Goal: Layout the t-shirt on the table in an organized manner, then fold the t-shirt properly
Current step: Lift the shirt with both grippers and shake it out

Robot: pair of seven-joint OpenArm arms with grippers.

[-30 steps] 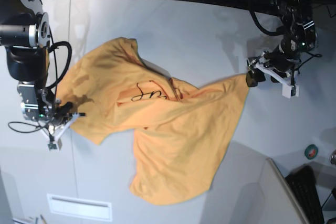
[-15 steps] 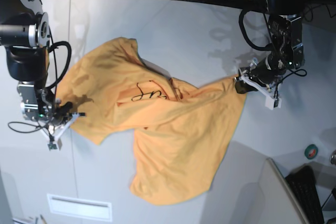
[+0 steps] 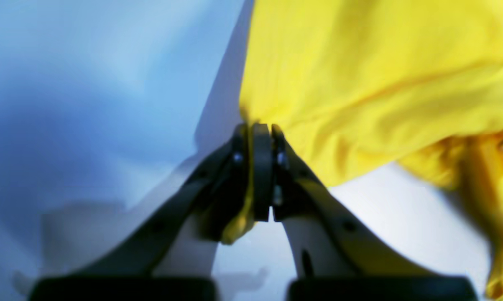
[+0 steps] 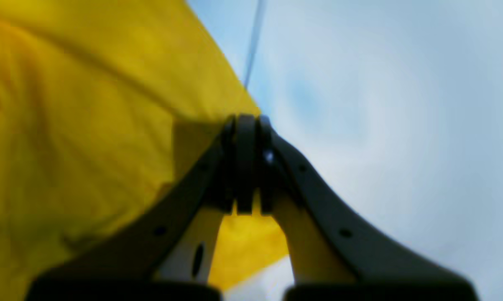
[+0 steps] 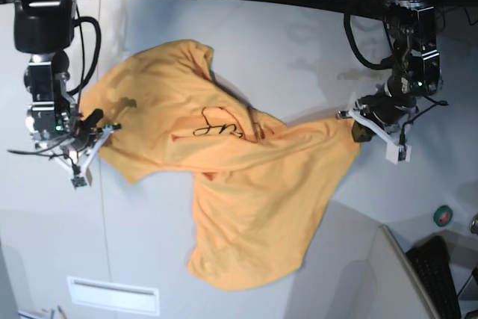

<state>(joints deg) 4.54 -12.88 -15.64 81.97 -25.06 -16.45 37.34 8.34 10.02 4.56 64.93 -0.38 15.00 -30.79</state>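
Base view: the t-shirt (image 5: pixel 231 184) is spread crumpled across the middle of the table (image 5: pixel 284 42), script facing up. One edge is pinched by the closed left gripper (image 5: pixel 360 131) at the view's right, with fabric clamped between its jaws, while the opposite edge is clamped likewise by the closed right gripper (image 5: pixel 95 126).

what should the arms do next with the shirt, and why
Probably lift and draw both grippers apart. The left gripper and right gripper each pinch an edge of the t-shirt, which lies twisted and bunched on the table, so tension should spread it flat.
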